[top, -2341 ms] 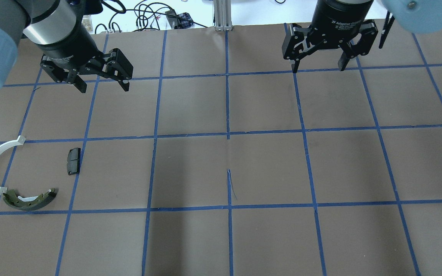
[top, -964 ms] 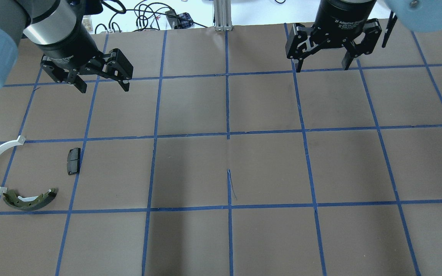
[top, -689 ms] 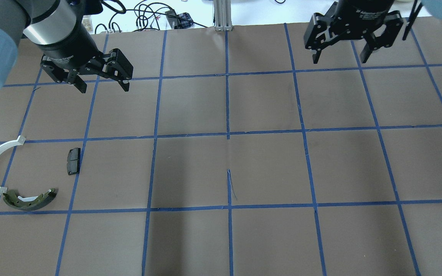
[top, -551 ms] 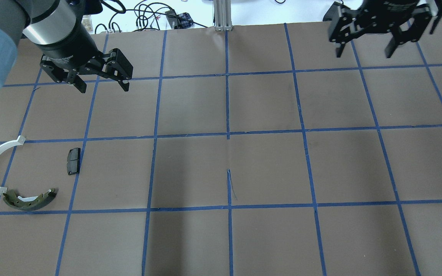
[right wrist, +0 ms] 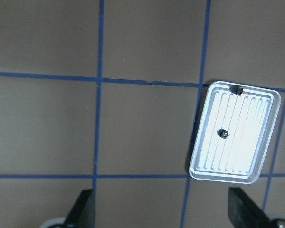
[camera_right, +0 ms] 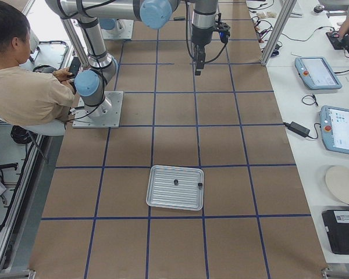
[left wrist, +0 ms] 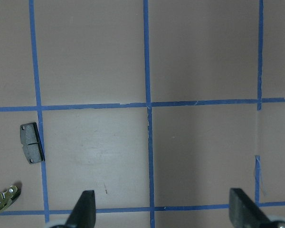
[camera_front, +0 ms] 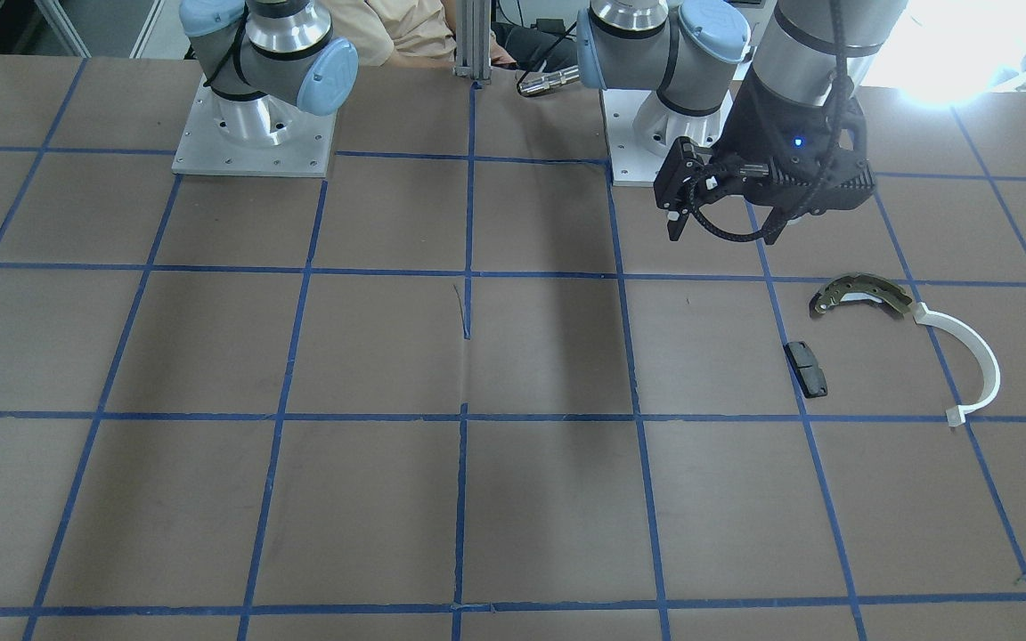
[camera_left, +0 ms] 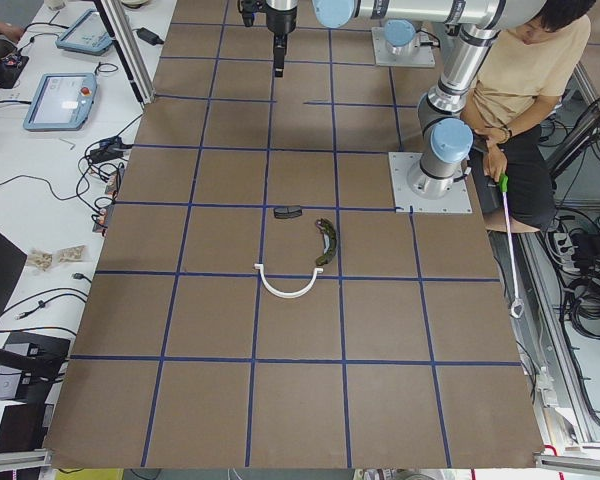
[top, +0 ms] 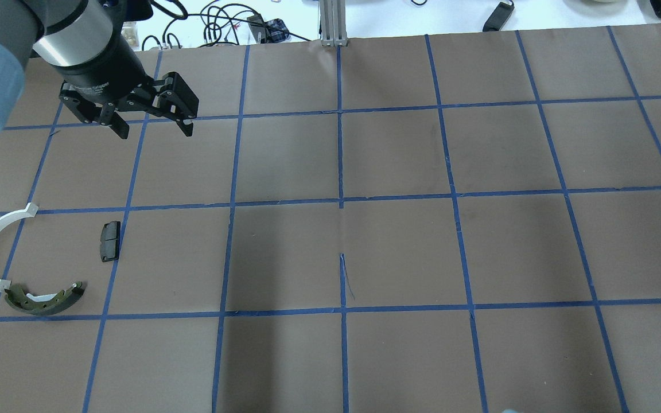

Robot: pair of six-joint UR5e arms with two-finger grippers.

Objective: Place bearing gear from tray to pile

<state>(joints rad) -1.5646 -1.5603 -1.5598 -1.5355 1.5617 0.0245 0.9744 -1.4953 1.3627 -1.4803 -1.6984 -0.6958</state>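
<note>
Both spread wide, the right gripper (right wrist: pixel 162 211) overlooks a ribbed silver tray (right wrist: pixel 249 142) bearing two small black gears (right wrist: pixel 222 134), the left gripper (top: pixel 155 132) a curved olive brake shoe (top: pixel 49 304).

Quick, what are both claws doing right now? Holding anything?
Left claw: open, holding nothing.
Right claw: open, holding nothing.

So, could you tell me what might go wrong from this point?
The tray holds two small dark parts, a central part and a rim part; the open right tool might take the wrong one. Both are tiny on ridges and may slip. The pile lies far across the table.
</note>
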